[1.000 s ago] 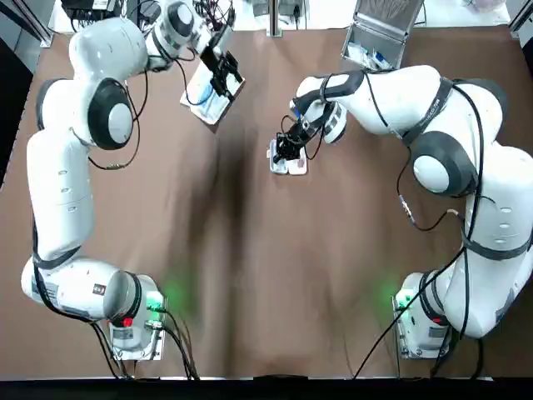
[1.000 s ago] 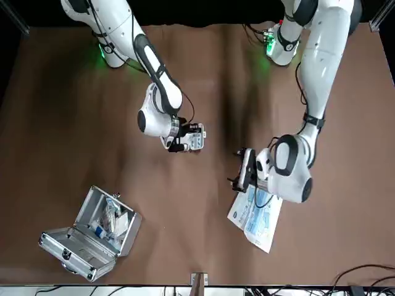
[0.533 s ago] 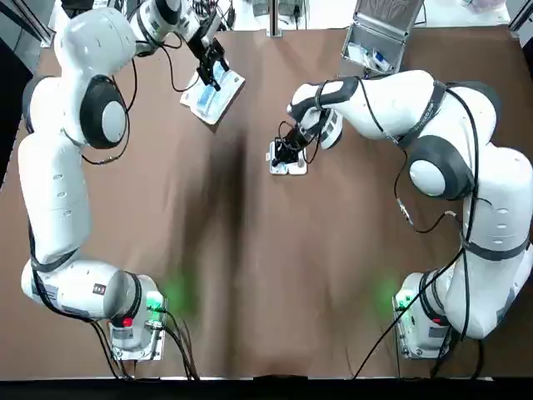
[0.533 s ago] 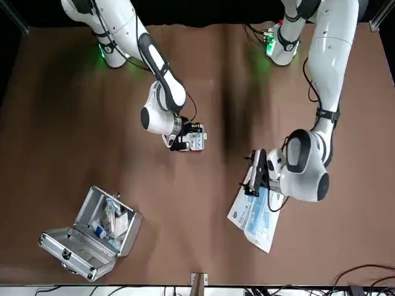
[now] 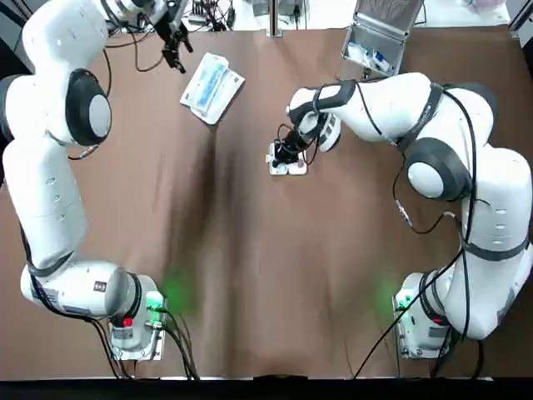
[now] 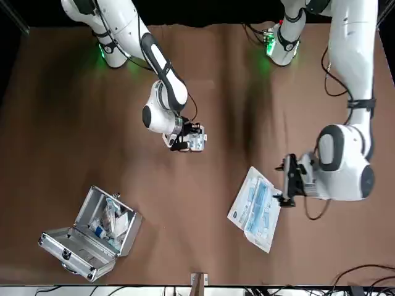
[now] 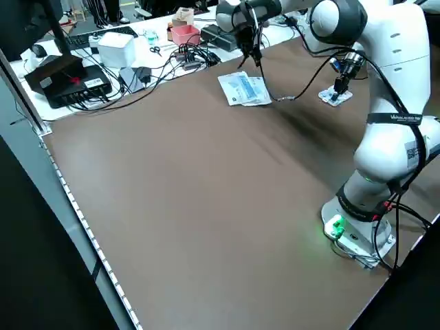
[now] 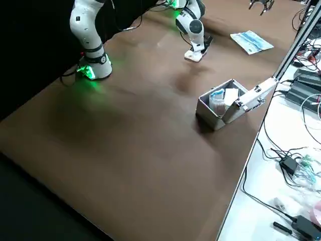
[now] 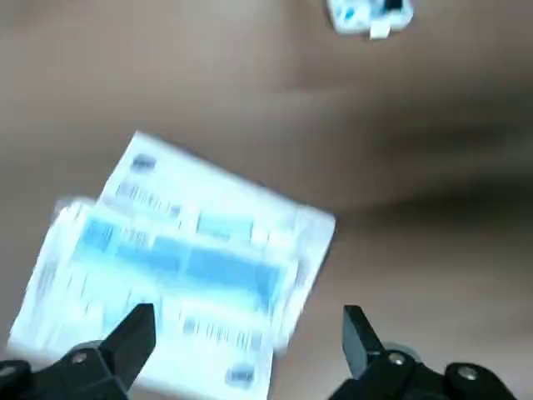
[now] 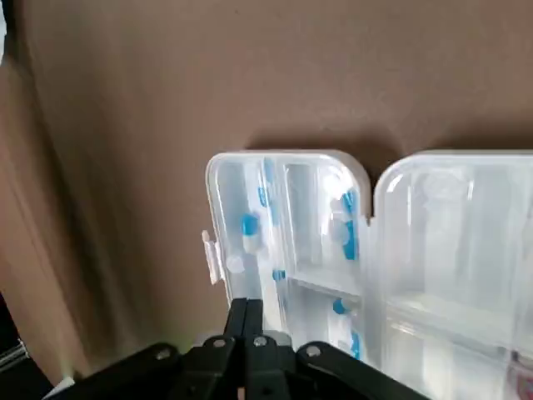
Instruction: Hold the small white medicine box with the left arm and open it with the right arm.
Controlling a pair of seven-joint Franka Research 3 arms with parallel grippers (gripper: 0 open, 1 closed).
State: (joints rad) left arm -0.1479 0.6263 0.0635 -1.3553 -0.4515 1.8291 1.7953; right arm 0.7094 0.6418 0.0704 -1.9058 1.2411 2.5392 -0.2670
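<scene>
Much of the medicine box is hidden from overhead by the right pincer. The wrist camera shows it best: it lies open on the counter, one half divided into compartments with blue and white pills, the clear lid folded flat beside it and cut off at the picture's edge. The right pincer's fingers are pressed together, their tips at the box's near rim, though whether they pinch that rim cannot be made out. The box sits toward the far middle of the counter, on the right arm's side. The left pincer is spread wide and holds nothing, hanging above the counter near the far left corner, just beside two blue-and-white printed packets and well apart from the box. There are two arms, one box, two overlapping packets and one metal case. The case stands open near the far edge on the right arm's side, its contents too small to name. The packets lie flat near the far edge on the left arm's side. Between these things and the arms' bases the brown counter is bare.
</scene>
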